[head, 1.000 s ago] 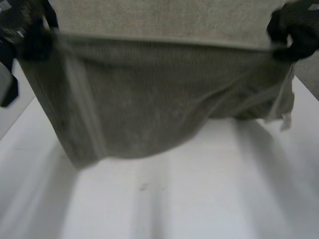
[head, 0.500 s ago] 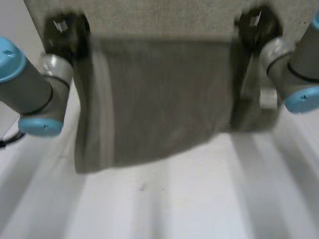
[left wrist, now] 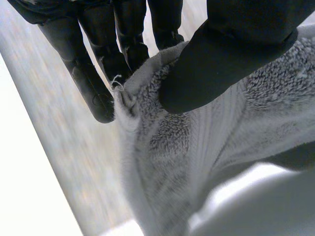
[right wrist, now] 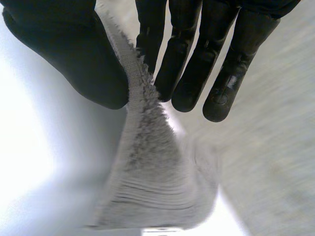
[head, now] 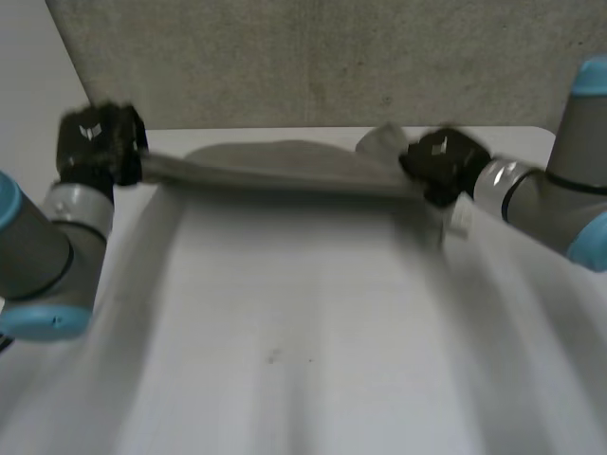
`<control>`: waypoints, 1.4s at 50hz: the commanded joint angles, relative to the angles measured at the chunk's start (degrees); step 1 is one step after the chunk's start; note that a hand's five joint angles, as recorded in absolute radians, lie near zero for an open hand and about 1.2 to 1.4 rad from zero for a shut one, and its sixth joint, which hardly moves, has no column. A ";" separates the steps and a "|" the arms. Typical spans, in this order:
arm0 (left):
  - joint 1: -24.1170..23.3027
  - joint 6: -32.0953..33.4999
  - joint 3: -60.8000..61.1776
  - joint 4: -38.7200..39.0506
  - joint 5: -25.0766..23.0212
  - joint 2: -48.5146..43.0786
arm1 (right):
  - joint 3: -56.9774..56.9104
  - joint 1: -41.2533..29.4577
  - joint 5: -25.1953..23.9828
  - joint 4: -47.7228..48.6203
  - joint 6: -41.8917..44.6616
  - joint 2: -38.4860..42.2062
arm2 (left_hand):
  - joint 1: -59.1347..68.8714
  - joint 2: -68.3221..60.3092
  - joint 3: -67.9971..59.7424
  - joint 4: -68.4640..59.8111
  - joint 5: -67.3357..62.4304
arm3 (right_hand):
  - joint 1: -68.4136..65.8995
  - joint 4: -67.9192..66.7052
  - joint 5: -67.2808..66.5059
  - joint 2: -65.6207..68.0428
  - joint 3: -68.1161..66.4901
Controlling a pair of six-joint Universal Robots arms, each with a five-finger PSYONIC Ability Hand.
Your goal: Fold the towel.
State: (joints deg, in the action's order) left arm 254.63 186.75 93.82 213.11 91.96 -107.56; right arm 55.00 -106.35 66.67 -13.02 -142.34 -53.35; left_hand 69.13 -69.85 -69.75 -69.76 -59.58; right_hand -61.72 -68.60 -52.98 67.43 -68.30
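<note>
You have the white counter (head: 303, 332) spread across the head view, with a grey speckled surface (head: 322, 57) beyond its far edge. The grey terry-cloth towel (head: 275, 169) is drawn out into a low, narrow band along the far end of the counter, humped a little in the middle. You cannot tell whether it touches the counter there. The left arm (head: 38, 256) and the right arm (head: 560, 199) reach in from either side. Your left hand (head: 95, 142) grips the towel's left end. In its wrist view the thumb (left wrist: 231, 49) presses a frayed corner of the towel (left wrist: 197, 147) against the fingers (left wrist: 93, 83). Your right hand (head: 441, 163) grips the right end, where the thumb (right wrist: 64, 49) and fingers (right wrist: 197, 64) pinch the towel's edge (right wrist: 152, 172) between them.
</note>
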 commanded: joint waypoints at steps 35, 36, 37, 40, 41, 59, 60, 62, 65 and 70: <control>-0.53 -0.42 7.61 -6.21 0.42 3.06 | 35.60 14.41 4.61 19.68 -31.32 -8.00 | 10.87 -10.15 -10.25 -10.24 -10.42 | 35.65 42.53 36.91 -41.37 42.24; -0.53 -0.42 7.61 -6.21 0.42 3.06 | 35.62 14.42 4.61 19.70 -31.33 -8.00 | 10.87 -10.15 -10.25 -10.24 -10.42 | 35.65 42.53 36.91 -41.37 42.24; -0.80 -0.42 7.61 -6.21 0.42 3.06 | 36.84 14.59 4.52 21.18 -31.85 -7.91 | 10.87 -10.15 -10.25 -10.24 -10.42 | 35.65 42.53 36.91 -41.37 42.24; -0.97 -0.42 7.61 -6.21 0.42 3.06 | 39.03 14.68 4.61 24.86 -33.08 -7.73 | 10.87 -10.15 -10.25 -10.24 -10.42 | 35.65 42.53 36.91 -41.37 42.24; -0.97 -0.42 7.61 -6.21 0.42 3.06 | 39.04 14.68 4.61 24.88 -33.09 -7.73 | 10.87 -10.15 -10.25 -10.24 -10.42 | 35.65 42.53 36.91 -41.37 42.24; -1.06 -0.51 7.78 -6.21 0.42 2.97 | 38.43 12.84 5.49 37.36 -44.51 -0.97 | 10.87 -10.15 -10.25 -10.24 -10.42 | 34.48 41.36 35.74 -40.19 41.07; -1.06 -0.51 7.78 -6.21 0.42 2.97 | 38.43 12.84 5.49 37.36 -44.51 -0.97 | 10.87 -10.15 -10.25 -10.24 -10.42 | 34.48 41.36 35.74 -40.19 41.06; -1.15 -0.51 7.78 -6.21 0.42 2.97 | 37.21 12.05 6.10 37.98 -44.86 0.43 | 10.87 -10.15 -10.25 -10.24 -10.42 | 33.47 40.35 34.73 -39.19 40.06; -1.15 -0.59 7.78 -6.30 0.42 2.97 | 35.45 11.35 7.68 38.33 -44.95 2.01 | 10.87 -10.15 -10.25 -10.24 -10.42 | 32.29 39.18 33.56 -38.01 38.88; -1.24 -0.68 8.13 -6.48 0.42 2.97 | 31.94 10.73 10.41 38.51 -45.04 4.83 | 10.87 -10.15 -10.25 -10.24 -10.42 | 27.76 34.64 29.02 -33.47 34.35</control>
State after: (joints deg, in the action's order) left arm 253.46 186.15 101.63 206.84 92.37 -104.59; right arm 91.06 -94.69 73.85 25.31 -187.42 -51.84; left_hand 69.13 -69.85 -69.75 -69.76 -59.58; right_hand -26.97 -25.75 -16.22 26.46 -25.40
